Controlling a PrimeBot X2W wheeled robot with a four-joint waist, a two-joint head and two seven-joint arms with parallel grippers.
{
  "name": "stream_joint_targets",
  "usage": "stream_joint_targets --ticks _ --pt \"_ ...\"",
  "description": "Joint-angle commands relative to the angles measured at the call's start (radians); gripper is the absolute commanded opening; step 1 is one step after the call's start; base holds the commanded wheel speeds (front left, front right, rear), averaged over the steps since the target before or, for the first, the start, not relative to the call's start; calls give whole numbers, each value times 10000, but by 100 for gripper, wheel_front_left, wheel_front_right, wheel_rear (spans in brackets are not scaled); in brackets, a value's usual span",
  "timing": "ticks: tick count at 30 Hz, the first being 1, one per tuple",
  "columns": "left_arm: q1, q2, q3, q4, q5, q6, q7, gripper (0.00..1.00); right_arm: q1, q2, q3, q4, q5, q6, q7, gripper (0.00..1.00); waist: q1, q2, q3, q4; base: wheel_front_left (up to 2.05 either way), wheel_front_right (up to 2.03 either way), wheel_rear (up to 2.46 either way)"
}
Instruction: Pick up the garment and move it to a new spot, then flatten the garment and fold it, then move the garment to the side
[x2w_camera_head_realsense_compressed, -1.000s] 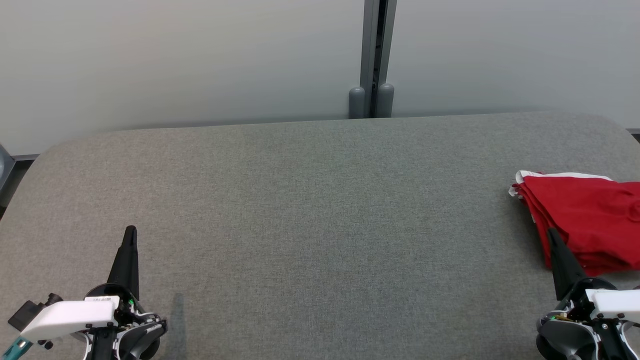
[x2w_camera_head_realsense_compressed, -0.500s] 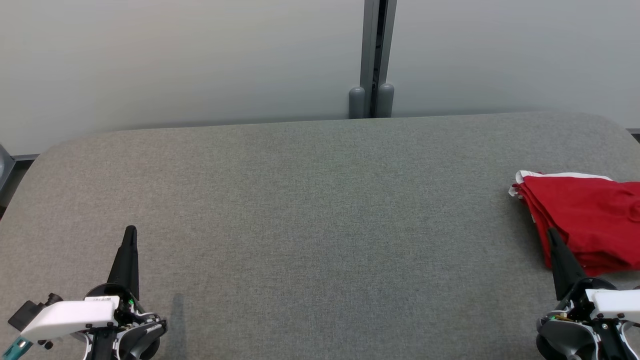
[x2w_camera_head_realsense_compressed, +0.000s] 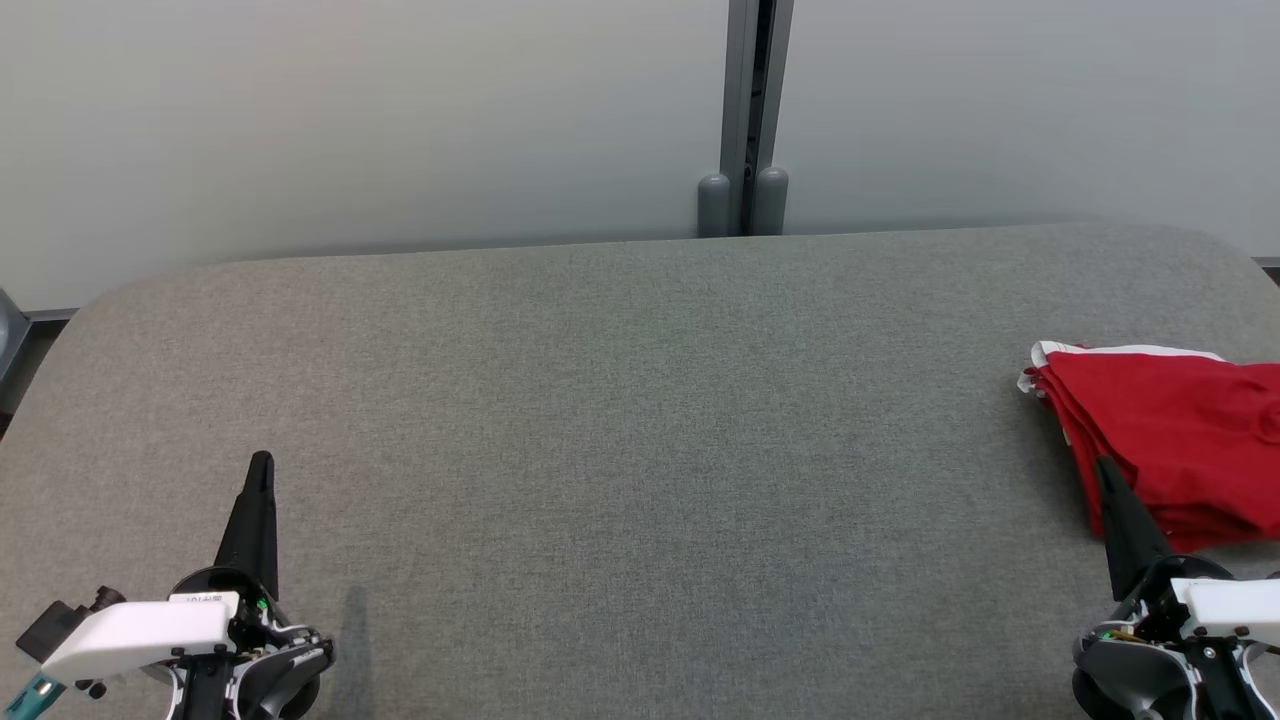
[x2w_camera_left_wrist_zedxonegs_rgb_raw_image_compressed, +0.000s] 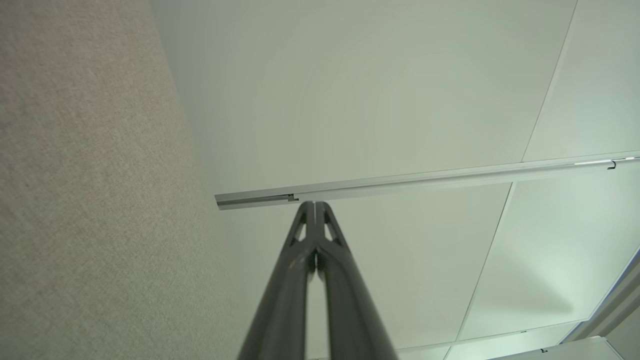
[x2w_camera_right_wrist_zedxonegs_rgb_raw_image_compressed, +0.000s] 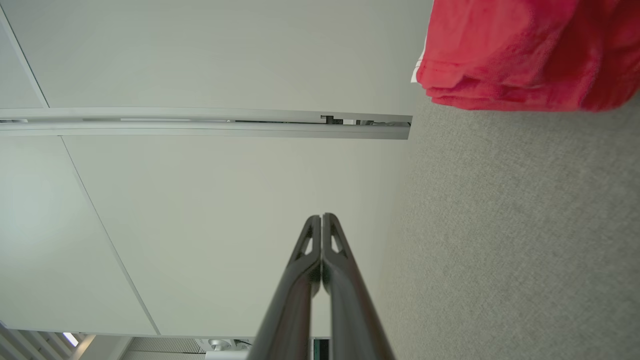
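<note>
Right gripper (x2w_camera_head_realsense_compressed: 1103, 463), closed and empty, sits just beside the garment (x2w_camera_head_realsense_compressed: 1170, 440), apparently folded; lift straight away without snagging its layered edge. Left gripper (x2w_camera_head_realsense_compressed: 261, 458), also closed, is well apart.

No text can be read; the white label (x2w_camera_head_realsense_compressed: 203, 598) on the left hand (x2w_camera_head_realsense_compressed: 262, 460) is blurred.

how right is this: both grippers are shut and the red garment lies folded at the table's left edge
Wrong side: the garment lies folded at the table's right edge, as the head view shows. The left gripper and right gripper are indeed shut.
</note>
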Motion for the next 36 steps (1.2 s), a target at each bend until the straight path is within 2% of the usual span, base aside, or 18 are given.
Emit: stream_joint_targets --ticks 1,36 --pt "-125 53 35 -25 -11 -28 31 0 -90 -50 3 -23 25 4 30 0 0 0 0 0 0 0 0" --pt "-126 53 34 -24 -11 -28 32 0 -90 -50 1 -23 26 4 28 0 0 0 0 0 0 0 0"
